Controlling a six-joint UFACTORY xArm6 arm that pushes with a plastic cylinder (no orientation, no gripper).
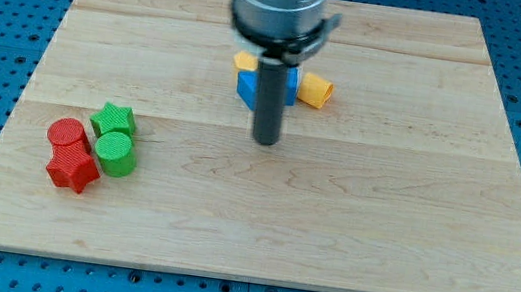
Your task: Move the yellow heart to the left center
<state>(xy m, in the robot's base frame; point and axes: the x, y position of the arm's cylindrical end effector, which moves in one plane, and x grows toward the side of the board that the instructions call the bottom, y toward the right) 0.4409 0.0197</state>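
My tip (265,141) rests on the wooden worktop (381,223) just below the blue block (248,86); yellow blocks (316,91) flank it near top centre, which one is the heart I cannot tell. No fingers, no writing

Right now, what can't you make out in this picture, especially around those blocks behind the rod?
- Blue block: camera view, middle hidden by the rod; shape unclear.
- Yellow piece at its upper left: lower part covered by the blue block; heart or not, cannot tell.
- Yellow block: in view to the right of the blue one.
- My tip shows, below the blue block.
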